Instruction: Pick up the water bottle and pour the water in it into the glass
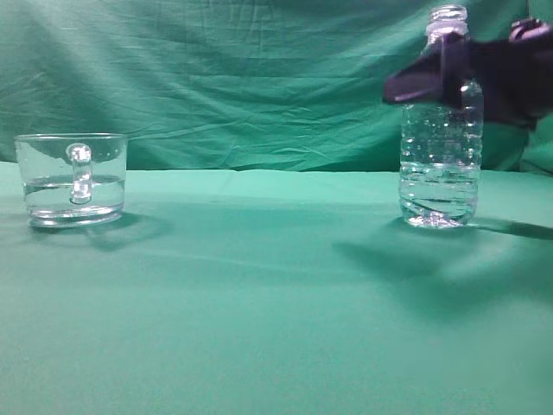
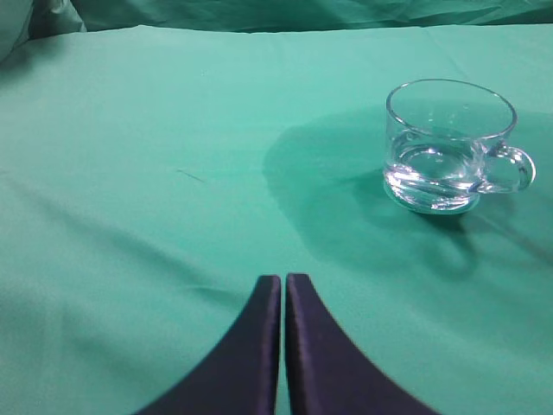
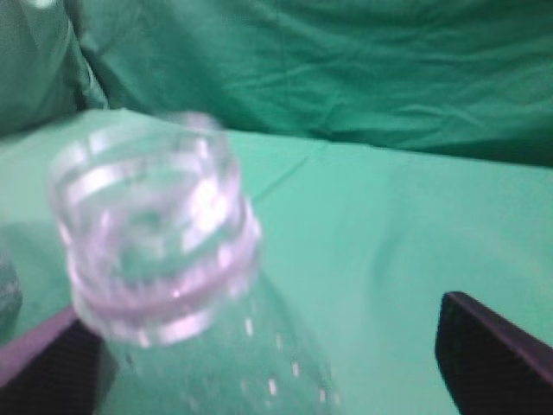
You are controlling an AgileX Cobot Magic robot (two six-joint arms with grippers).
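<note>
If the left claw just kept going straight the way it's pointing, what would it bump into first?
Probably only the green cloth. The left gripper, fingers together, points across bare fabric; the glass sits off to the right of that line, though depth is hard to judge.

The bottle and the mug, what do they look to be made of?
The water bottle looks like thin clear plastic: moulded ribs and a threaded neck. The glass seems to be real glass, smooth and shiny, with a thick base and a solid loop handle.

One water bottle, one glass, two pincers.
</note>
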